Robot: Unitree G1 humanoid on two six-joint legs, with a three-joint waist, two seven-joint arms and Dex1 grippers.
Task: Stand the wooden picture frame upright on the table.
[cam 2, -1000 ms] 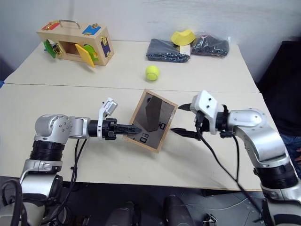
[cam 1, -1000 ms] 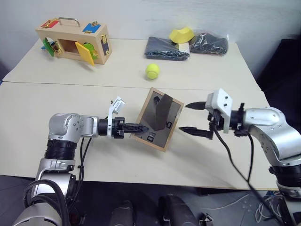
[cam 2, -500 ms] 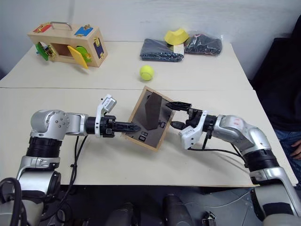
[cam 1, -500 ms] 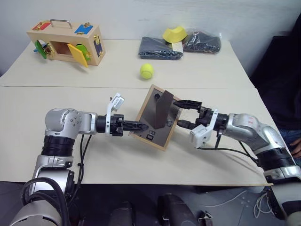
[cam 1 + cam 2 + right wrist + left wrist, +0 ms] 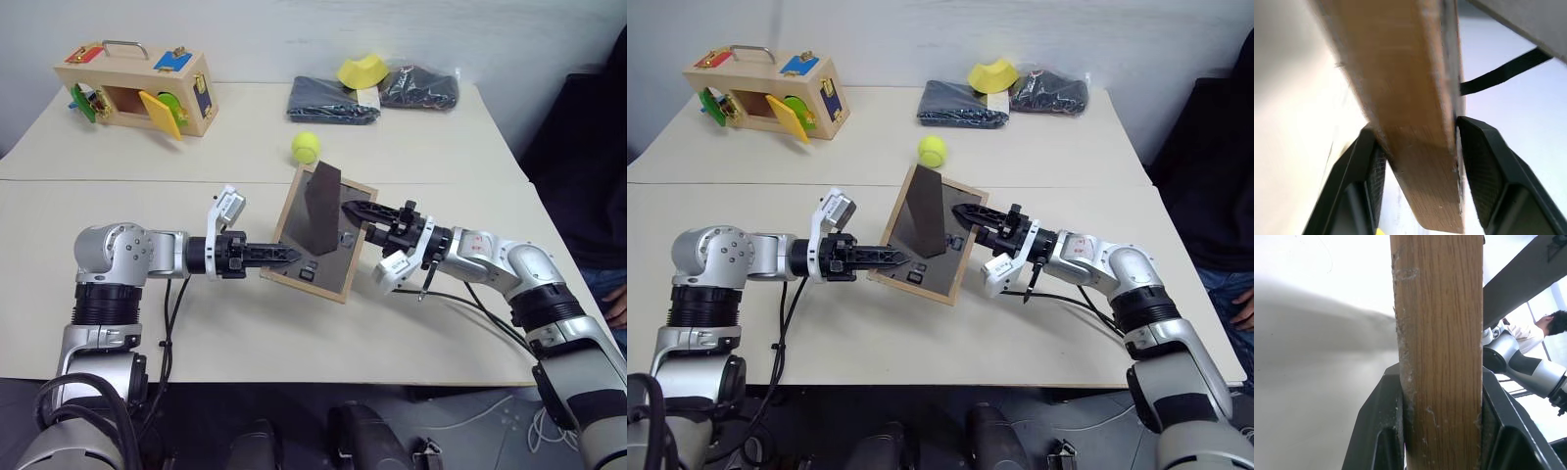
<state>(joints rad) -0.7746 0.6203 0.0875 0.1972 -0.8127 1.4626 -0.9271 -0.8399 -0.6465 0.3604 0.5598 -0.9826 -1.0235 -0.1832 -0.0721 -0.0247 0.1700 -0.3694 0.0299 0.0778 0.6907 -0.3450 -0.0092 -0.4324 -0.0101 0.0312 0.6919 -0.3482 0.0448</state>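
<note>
The wooden picture frame (image 5: 325,262) hangs tilted over the front section of the table (image 5: 196,323), its dark grey back towards me and its stand (image 5: 321,204) folded out. My left gripper (image 5: 292,254) reaches in level from the left and is shut on the frame's left edge. In the left wrist view the light wood (image 5: 1437,357) sits tight between both black fingers (image 5: 1378,440). My right gripper (image 5: 355,213) comes from the right and is shut on the frame's right edge (image 5: 1415,147). The picture side faces away.
On the far section of the table are a wooden box with colourful latches (image 5: 132,88) at the left, a yellow-green ball (image 5: 306,146) just behind the frame, a dark folded cloth (image 5: 328,98), a yellow object (image 5: 359,70) and a dark bag (image 5: 419,88). A person in dark clothes (image 5: 588,147) is at the right.
My right gripper rolled over, moved in from the right and shut on the frame's right edge. The frame now stands steeper and a little higher, still held by the left gripper.
</note>
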